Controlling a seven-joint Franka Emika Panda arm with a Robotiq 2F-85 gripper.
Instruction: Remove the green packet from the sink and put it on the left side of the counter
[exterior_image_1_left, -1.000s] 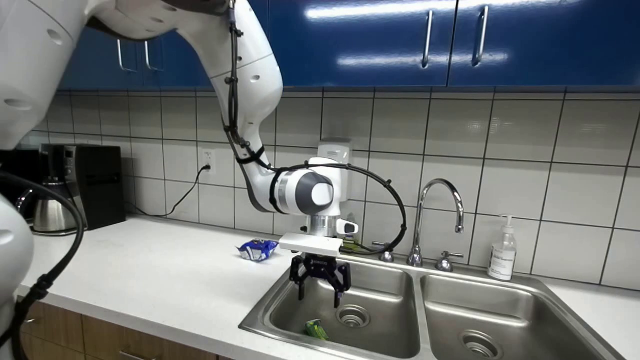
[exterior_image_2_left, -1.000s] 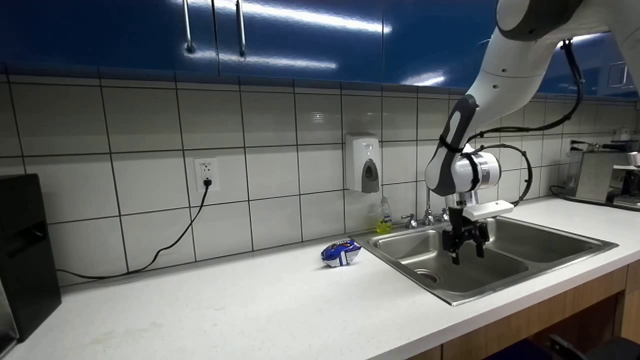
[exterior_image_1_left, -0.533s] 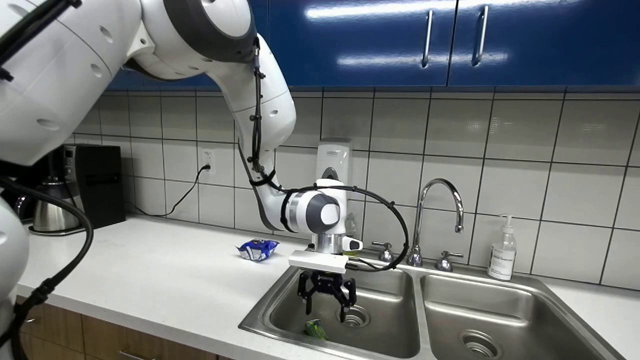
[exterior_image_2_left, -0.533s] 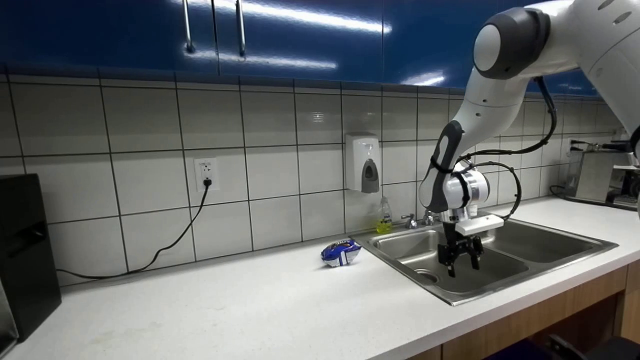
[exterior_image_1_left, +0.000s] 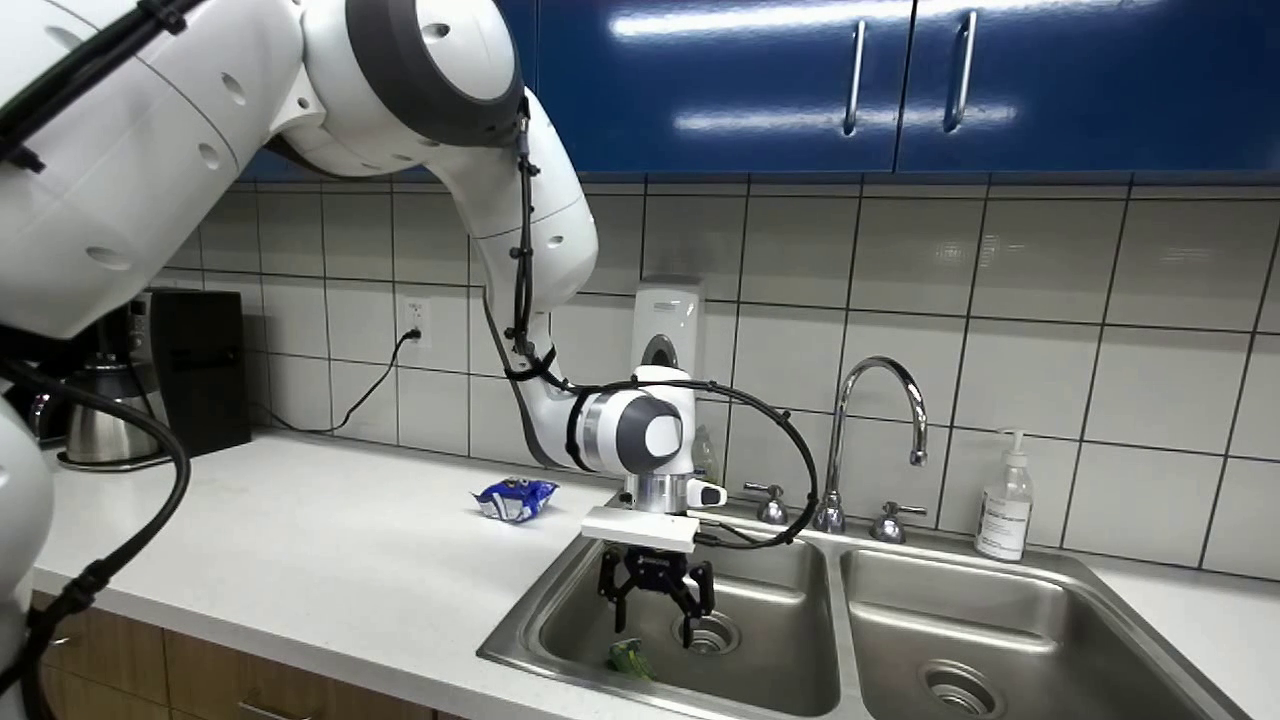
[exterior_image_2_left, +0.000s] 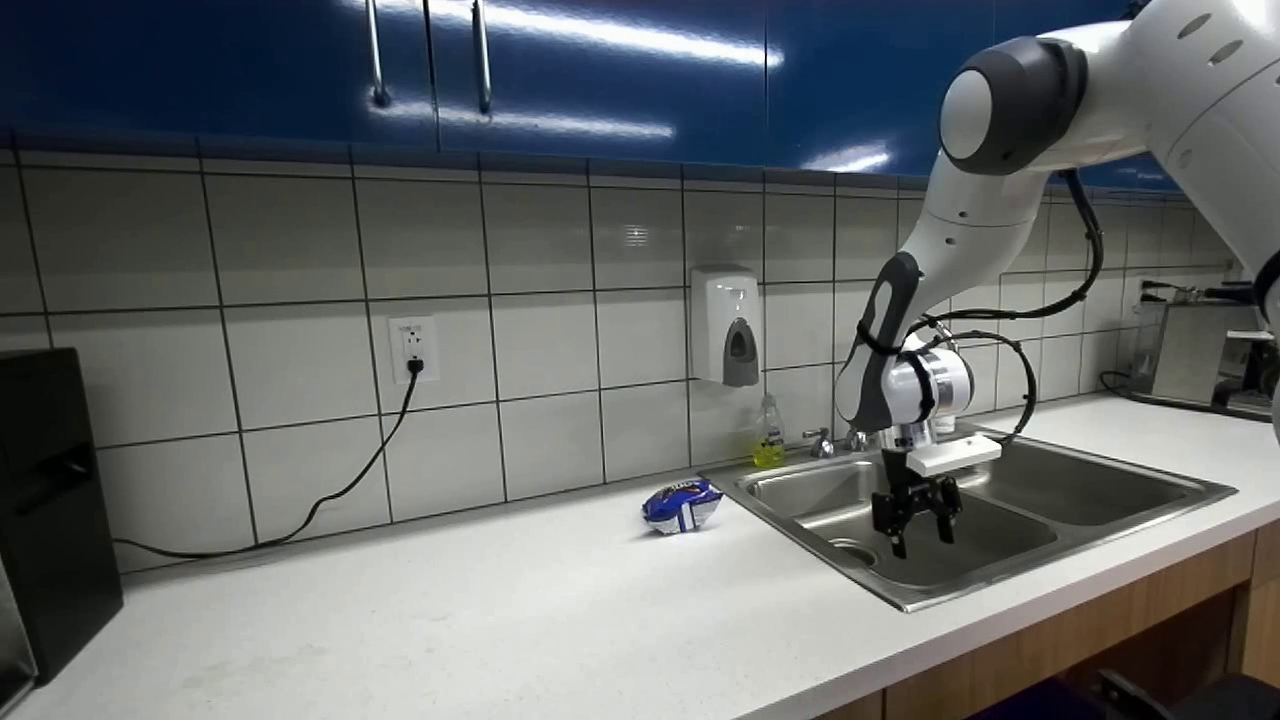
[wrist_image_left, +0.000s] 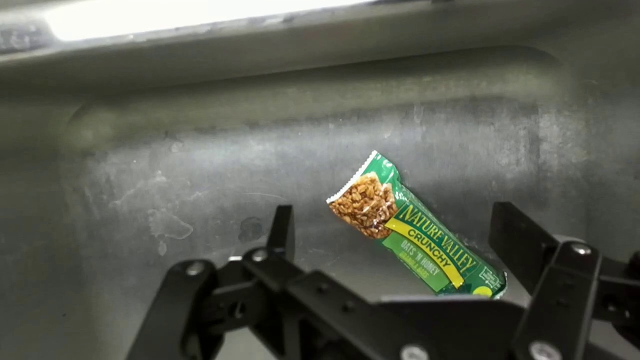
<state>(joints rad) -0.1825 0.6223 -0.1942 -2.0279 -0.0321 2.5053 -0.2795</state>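
Wrist view, spread tool (wrist_image_left: 394, 225), green packet (wrist_image_left: 419, 235) seemingly below

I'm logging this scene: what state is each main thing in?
Jaws: open, holding nothing
Green packet: in the sink, visible end looks sealed
Blue-and-white packet: on the counter, crinkled; whether opened, cannot tell
Faucet: no water running
Upper cabinet doors: shut
Drawers: shut
Plug: in the outlet
Pump bottle: upright

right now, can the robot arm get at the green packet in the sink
Probably yes: the gripper hangs open over the sink, and in the wrist view nothing lies on top of the green packet. It lies aslant there, so the gripper may need some turning on the way down.
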